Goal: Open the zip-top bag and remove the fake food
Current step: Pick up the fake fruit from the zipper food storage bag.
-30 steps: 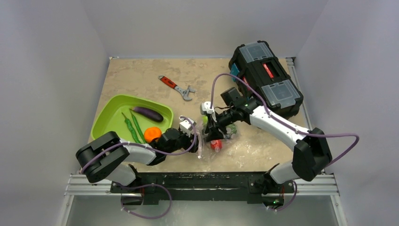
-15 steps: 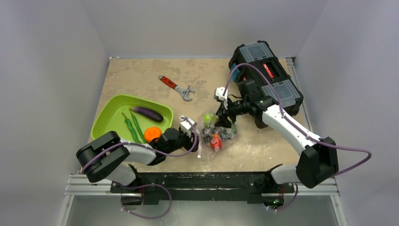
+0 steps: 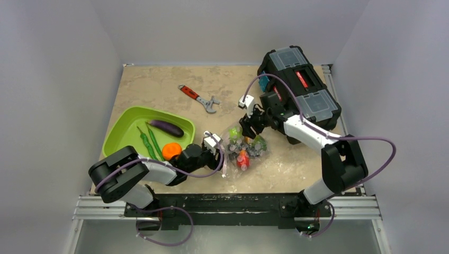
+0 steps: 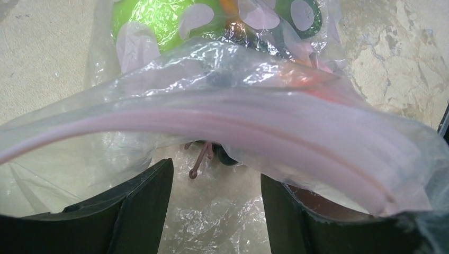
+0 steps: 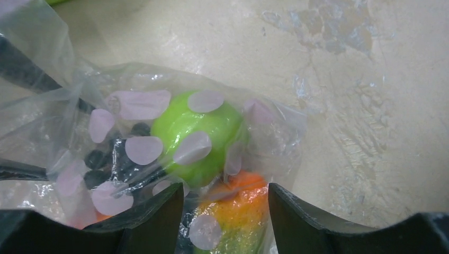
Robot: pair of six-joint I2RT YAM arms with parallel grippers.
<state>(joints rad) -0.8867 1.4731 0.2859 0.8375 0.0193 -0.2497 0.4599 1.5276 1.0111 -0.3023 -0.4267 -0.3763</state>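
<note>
1. The clear crinkly zip-top bag with a pink zip strip (image 3: 242,151) is seen lying on the beige mottled table (image 3: 153,87), at 6 o'clock from the table's centre and well clear of the edges.
2. Fake food is seen through the film: a bright green ball (image 5: 196,137) under pale round spots, an orange piece (image 5: 238,201) touching it at 5 o'clock, and small dark round bits (image 5: 114,159) at 9 o'clock of the ball. A red piece (image 3: 243,157) is noted in the top view.
3. The left gripper (image 3: 214,144) is found at 9 o'clock of the bag, at the zip edge. In its wrist view the pink strip (image 4: 222,114) is seen arched across just beyond the fingers (image 4: 143,211). The jaws are held part-way apart with loose film in the gap; no pinch on the film is seen.
4. The right gripper (image 3: 248,123) is placed at 12 o'clock of the bag, over its far edge. Its jaws are likewise parted, and nothing is gripped; the orange piece is framed between them.
5. A lime-green plastic tray (image 3: 119,135) is noted at 9 o'clock of the bag. In it lie a dark purple eggplant (image 3: 165,127), slim green pods (image 3: 149,142) and a round orange fruit (image 3: 170,151).
6. A red-handled wrench (image 3: 197,98) is recorded at 11 o'clock of the bag, and a black toolbox (image 3: 299,87) at 2 o'clock.
</note>
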